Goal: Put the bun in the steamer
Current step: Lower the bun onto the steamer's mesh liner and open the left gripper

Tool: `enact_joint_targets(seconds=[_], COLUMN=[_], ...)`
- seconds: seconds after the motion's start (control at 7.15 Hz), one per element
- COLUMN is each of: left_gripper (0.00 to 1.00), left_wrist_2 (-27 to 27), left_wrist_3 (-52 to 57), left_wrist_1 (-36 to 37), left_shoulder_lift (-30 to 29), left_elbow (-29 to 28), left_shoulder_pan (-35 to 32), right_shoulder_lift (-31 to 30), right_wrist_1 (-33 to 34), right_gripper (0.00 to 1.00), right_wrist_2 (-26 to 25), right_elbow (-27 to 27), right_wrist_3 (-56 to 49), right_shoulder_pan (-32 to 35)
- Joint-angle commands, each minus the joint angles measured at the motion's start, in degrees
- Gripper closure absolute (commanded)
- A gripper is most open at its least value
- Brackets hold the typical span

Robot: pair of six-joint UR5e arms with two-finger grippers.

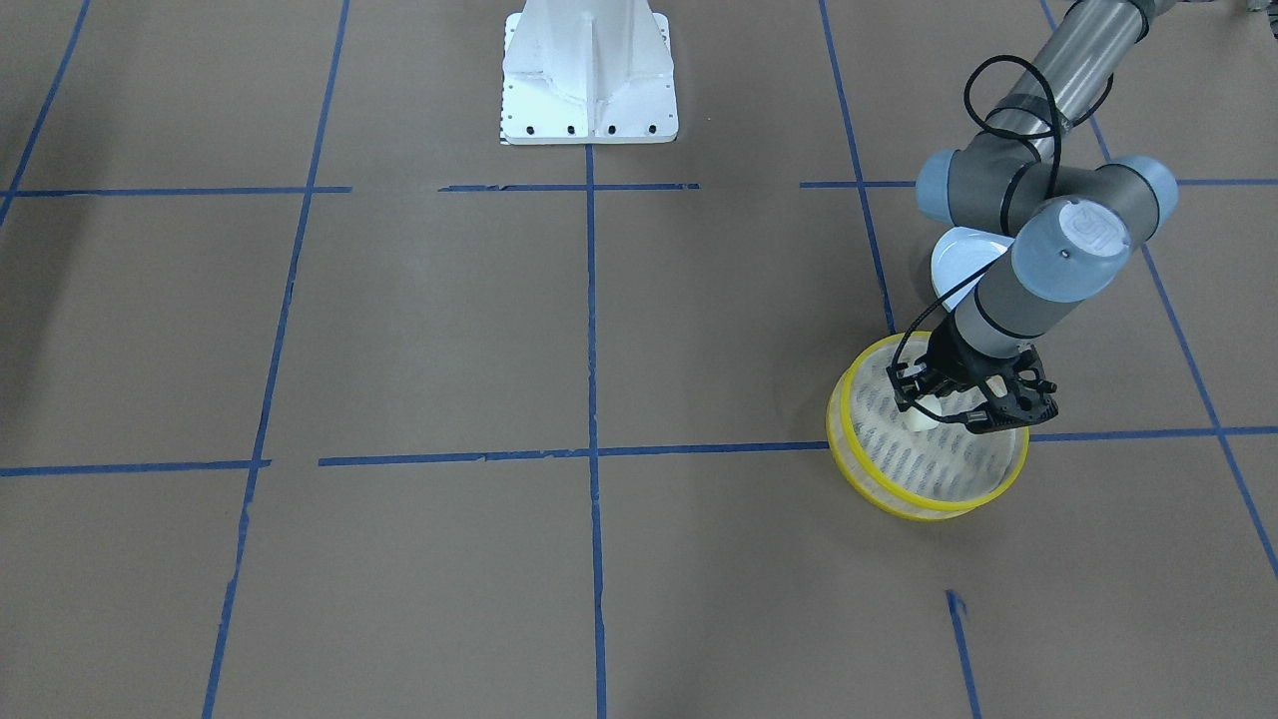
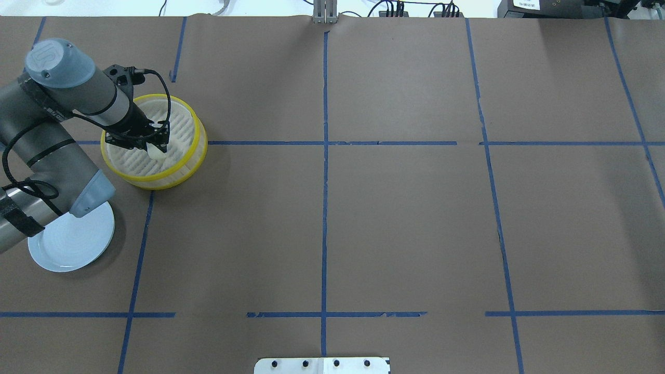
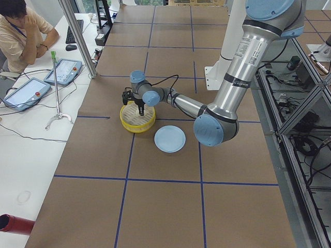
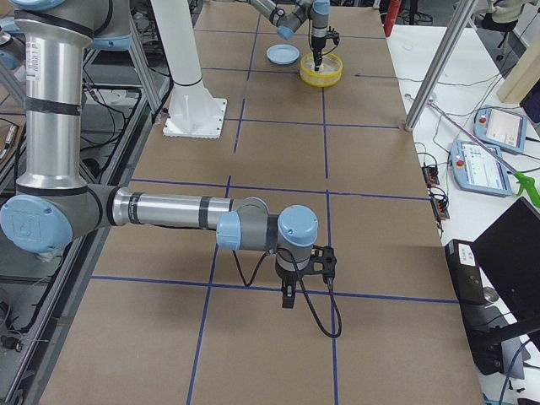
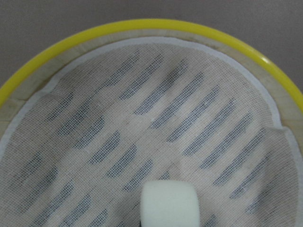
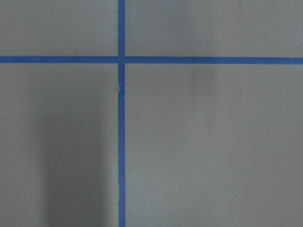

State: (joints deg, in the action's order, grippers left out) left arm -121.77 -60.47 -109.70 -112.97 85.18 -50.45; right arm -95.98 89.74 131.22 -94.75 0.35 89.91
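Where the camera faces the robot, the left gripper [image 1: 934,412] reaches down inside the steamer [image 1: 867,477]. Its black jaws are drawn in close on the bun [image 1: 921,419], a pale lump near the basket's middle. A pale blue plate [image 1: 957,262] lies just behind the steamer on the brown table [image 1: 449,330], partly hidden by the arm.

From overhead, the bun [image 2: 156,152] sits pinched at the left gripper's [image 2: 155,145] tips over the steamer's [image 2: 200,141] slotted floor. The plate [image 2: 72,244] is nearer the robot, apart from the basket.

In the left-side view the left gripper [image 3: 140,109] points straight down into the steamer [image 3: 137,122], with the plate [image 3: 169,139] beside it.

In the right-side view the right gripper [image 4: 288,297] hangs low over the table, well apart from the steamer [image 4: 321,71]; I cannot tell how its jaws stand.

The left wrist camera shows the bun [image 5: 169,203] low in the frame above the mesh floor, inside the yellow rim [image 5: 142,26]. Whether it touches the floor I cannot tell.

The right wrist camera shows only table and crossing blue tape [image 6: 121,142].
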Motion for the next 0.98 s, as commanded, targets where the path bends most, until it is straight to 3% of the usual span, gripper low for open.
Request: enact_joint_targets(seconds=[0.0,0.42,0.84], left_gripper=[0.64,0.64,0.56], left_wrist_2=[2.67,2.77,2.68], left_wrist_3=[0.0,0.0,0.0], left_wrist_1=[0.27,0.36,0.36], left_shoulder_lift=[0.12,0.21,0.3], left_elbow=[0.07,-0.28,-0.28], left_shoulder_pan=[0.0,0.09,0.09], right_shoulder_lift=[0.0,0.0,0.0], right_wrist_1=[0.0,0.0,0.0], right_gripper=[0.0,0.0,0.0], right_wrist_2=[0.0,0.0,0.0], right_elbow=[0.0,0.0,0.0], right_wrist_3=[0.0,0.0,0.0], right_shoulder_pan=[0.0,0.0,0.0])
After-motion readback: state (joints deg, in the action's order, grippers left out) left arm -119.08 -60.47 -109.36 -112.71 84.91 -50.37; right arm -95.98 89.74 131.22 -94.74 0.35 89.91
